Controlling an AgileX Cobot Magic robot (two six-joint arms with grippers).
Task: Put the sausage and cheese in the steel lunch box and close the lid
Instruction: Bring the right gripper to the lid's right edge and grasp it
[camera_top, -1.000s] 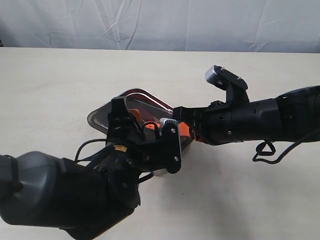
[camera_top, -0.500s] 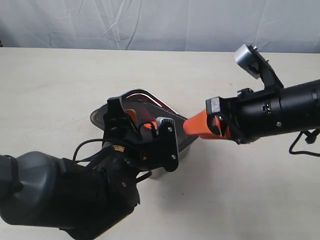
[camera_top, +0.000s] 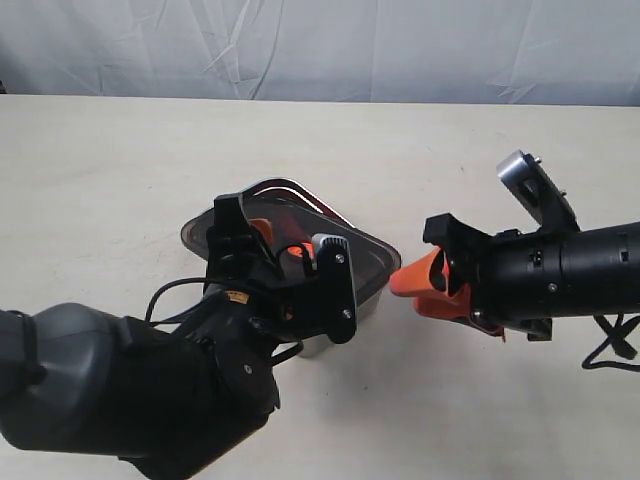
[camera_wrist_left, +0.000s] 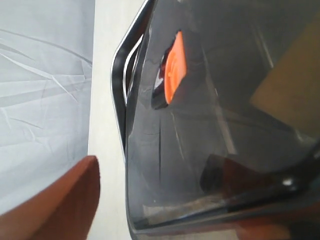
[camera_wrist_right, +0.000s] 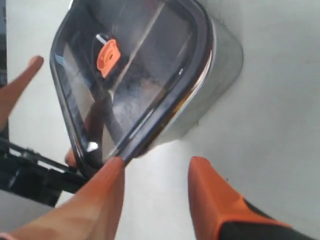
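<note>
The dark smoky lid (camera_top: 352, 246) with its orange valve (camera_wrist_right: 106, 57) lies on top of the steel lunch box (camera_wrist_right: 216, 75), slightly askew. A tan wedge shape (camera_wrist_left: 287, 95) shows dimly through the lid and may be the cheese. The sausage is hidden. My left gripper (camera_wrist_left: 150, 170) is open at the box's near-left end: one finger (camera_wrist_left: 55, 200) stands outside the rim with table showing between, and the other shows darkly through the lid. My right gripper (camera_top: 410, 284) (camera_wrist_right: 156, 165) is open and empty, just right of the box's corner.
The box stands mid-table on a pale tabletop (camera_top: 120, 160), with a grey cloth backdrop (camera_top: 320, 45) behind. My left arm's bulky wrist (camera_top: 150, 390) covers the box's near side. Bare table lies around the right gripper.
The right gripper, shut at the lid's right edge a second ago, has opened, let the lid go and pulled back to the right and down. The lid has settled flatter. The left gripper has stayed put.
</note>
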